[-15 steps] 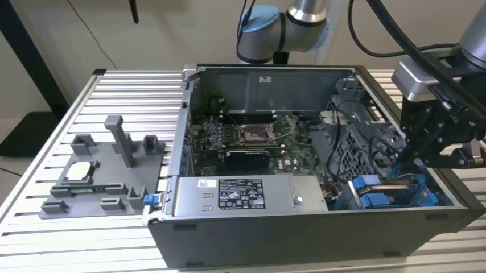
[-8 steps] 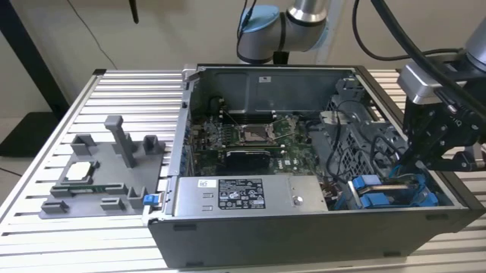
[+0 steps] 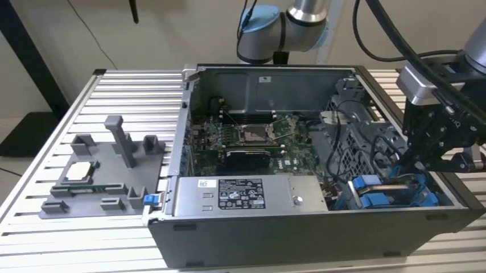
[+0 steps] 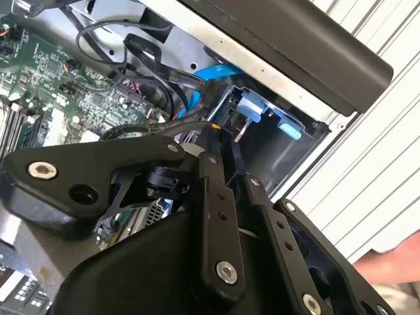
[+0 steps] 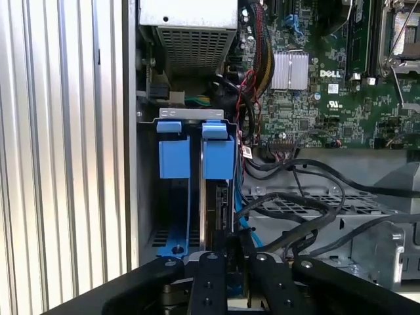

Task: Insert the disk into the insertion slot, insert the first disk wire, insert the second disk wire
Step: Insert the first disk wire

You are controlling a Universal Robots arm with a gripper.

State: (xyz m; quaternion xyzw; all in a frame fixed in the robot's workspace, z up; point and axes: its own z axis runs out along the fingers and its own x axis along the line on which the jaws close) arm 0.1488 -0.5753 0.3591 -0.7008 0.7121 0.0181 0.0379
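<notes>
The disk sits edge-on in the insertion slot (image 5: 190,113) at the case's front corner on the exterior view's right, its blue frame (image 5: 218,154) (image 3: 377,200) showing. My black gripper (image 3: 414,165) hangs right over this bay. In both wrist views its fingers (image 5: 207,282) stand close together at the disk's rear end, pinching the dark plug of a blue disk wire (image 5: 247,226) (image 4: 211,71). The gripper's tip (image 5: 235,246) (image 4: 220,131) is at the disk's connector edge. Whether the plug is seated is hidden.
The open computer case (image 3: 304,239) lies on a slatted table. The grey power-supply box (image 3: 243,194) and the motherboard (image 3: 251,136) lie beside the bay. Loose black cables (image 5: 295,210) crowd its side. A grey fixture (image 3: 99,176) stands at the exterior view's left. A person's hand (image 4: 394,262) is near the case.
</notes>
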